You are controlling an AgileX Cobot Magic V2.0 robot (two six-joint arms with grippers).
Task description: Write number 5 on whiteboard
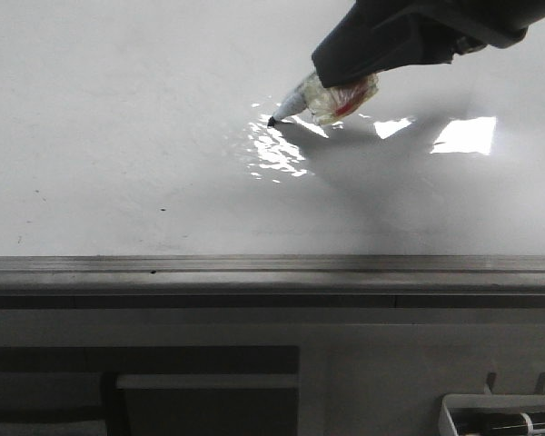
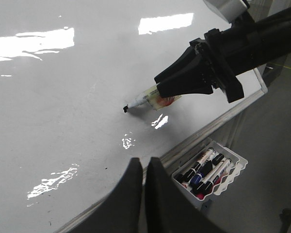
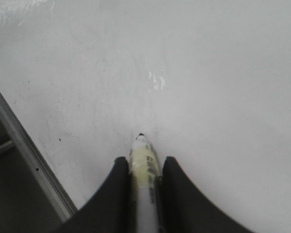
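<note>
Now R tool (image 1: pixel 345 86) grips marker (image 1: pixel 313 98).

Glossy white whiteboard (image 1: pixel 118 136), lying flat (grey edge rail), unmarked

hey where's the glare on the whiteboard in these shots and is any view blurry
Front view: bright glare patches on the whiteboard beside the marker, with the arm's shadow below. Left wrist view: reflected light strips across the board. Right wrist view: soft, slightly blurred, only faint glare ahead of the right gripper.
</note>
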